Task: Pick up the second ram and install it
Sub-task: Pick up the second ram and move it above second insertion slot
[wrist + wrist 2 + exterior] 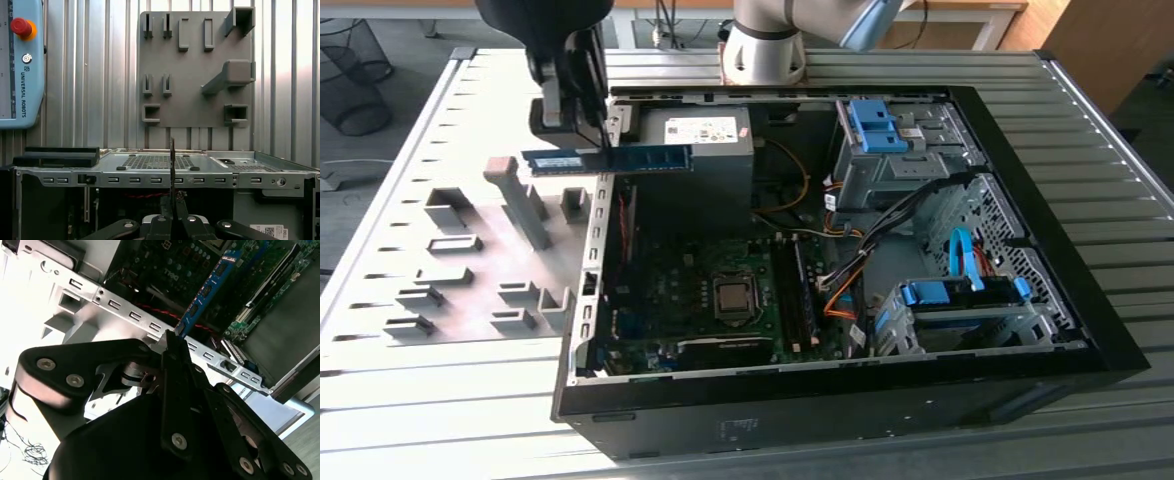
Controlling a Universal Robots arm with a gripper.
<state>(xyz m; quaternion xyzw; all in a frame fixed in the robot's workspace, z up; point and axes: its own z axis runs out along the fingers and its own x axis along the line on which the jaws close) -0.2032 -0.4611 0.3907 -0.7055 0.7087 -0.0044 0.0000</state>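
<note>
The second ram (608, 160), a slim green-blue board with a pale label, hangs level in the air above the open computer case's wall (591, 262) on the exterior view's left. My gripper (574, 148) is shut on it from above, holding it near its middle. In the second wrist view the second ram (205, 292) sticks out past my gripper (173, 338) over the motherboard (170, 265). It appears edge-on in the first wrist view, second ram (172, 162), above my gripper (174, 207). The long memory slots (795, 292) lie beside the processor socket (734, 297).
A grey fixture plate (467, 270) with empty holder blocks lies on the exterior view's left of the case; it is the fixture plate (195, 65) in the first wrist view. Power supply (707, 140), cables (847, 290) and blue drive-bay clips (874, 125) crowd the case. A teach pendant (20, 65) lies nearby.
</note>
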